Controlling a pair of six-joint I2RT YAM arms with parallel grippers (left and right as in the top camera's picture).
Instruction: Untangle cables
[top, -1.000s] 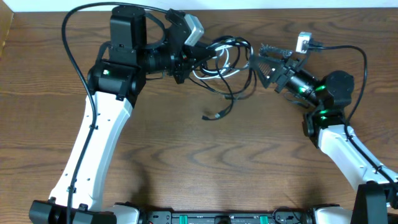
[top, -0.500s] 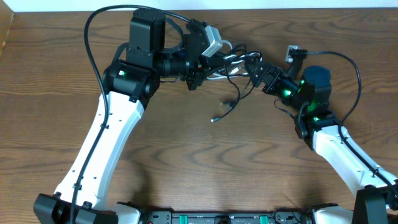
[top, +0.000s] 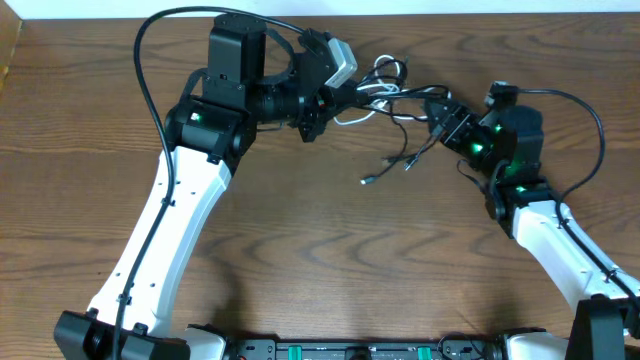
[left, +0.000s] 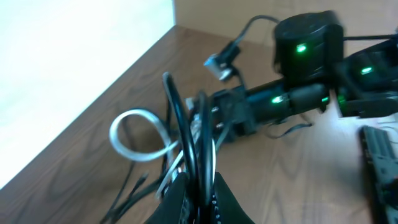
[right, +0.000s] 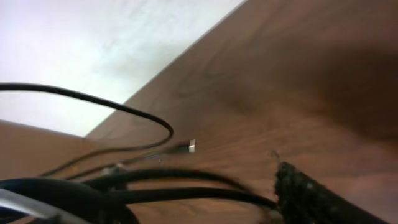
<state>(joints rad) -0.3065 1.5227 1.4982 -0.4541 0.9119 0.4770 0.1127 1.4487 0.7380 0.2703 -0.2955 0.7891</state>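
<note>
The cables (top: 388, 92) are a tangle of thin black wires with a white loop (top: 386, 69), held above the far middle of the table. My left gripper (top: 338, 100) is shut on the tangle's left side; in the left wrist view black cables (left: 189, 140) run up out of its jaws (left: 200, 198) beside the white loop (left: 140, 134). My right gripper (top: 441, 112) is closing on black strands at the right side, which run taut to its finger (right: 277, 205). Two loose plug ends (top: 371, 180) hang toward the table; one plug (right: 190, 147) shows in the right wrist view.
The wooden table's far edge and a white wall (left: 68, 68) lie just behind the tangle. The thick black robot cords (top: 150, 60) arc over each arm. The right arm (left: 298, 93) faces the left wrist camera.
My right gripper moved down and to the right, and partly closed. The loose plug ends swung right. The left gripper shifted right earlier and is moving now.
</note>
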